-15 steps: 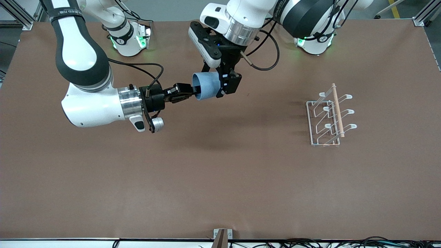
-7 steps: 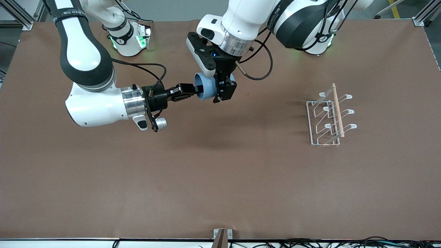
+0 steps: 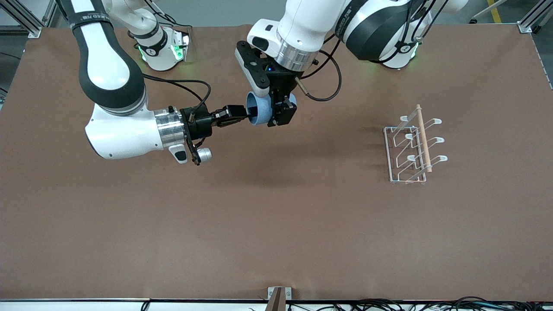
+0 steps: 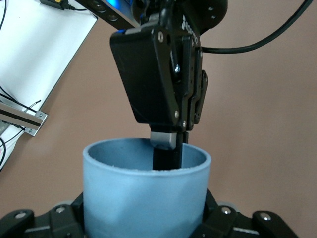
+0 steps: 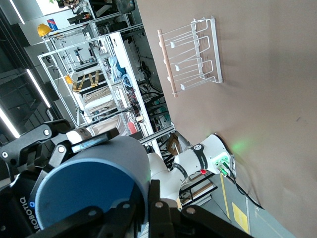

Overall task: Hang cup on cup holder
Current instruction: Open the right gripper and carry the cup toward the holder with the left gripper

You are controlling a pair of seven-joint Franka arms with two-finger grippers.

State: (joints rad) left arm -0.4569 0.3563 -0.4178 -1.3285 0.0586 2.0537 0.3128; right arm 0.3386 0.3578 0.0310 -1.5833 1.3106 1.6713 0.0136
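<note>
The light-blue cup (image 3: pixel 259 113) is held on its side in the air over the table's middle, toward the robots' bases. My right gripper (image 3: pixel 247 113) is shut on its rim, with one finger (image 4: pixel 166 144) inside the mouth and the other outside. My left gripper (image 3: pixel 281 115) comes down from above and straddles the cup's body (image 4: pixel 143 198), its jaws lying against both sides. In the right wrist view the cup (image 5: pixel 89 198) fills the lower part, with its wall pinched in my right gripper (image 5: pixel 148 208). The white wire cup holder (image 3: pixel 408 149) stands toward the left arm's end of the table, also in the right wrist view (image 5: pixel 195 54).
The brown table (image 3: pixel 276 224) is bare around the cup holder and nearer to the front camera. Both arms' bases (image 3: pixel 162 47) stand along the table's edge by the robots. A small bracket (image 3: pixel 278 296) sits at the front edge.
My left gripper has come down around the cup's body. The right arm has shifted slightly toward the left arm's end, carrying the cup with it.
</note>
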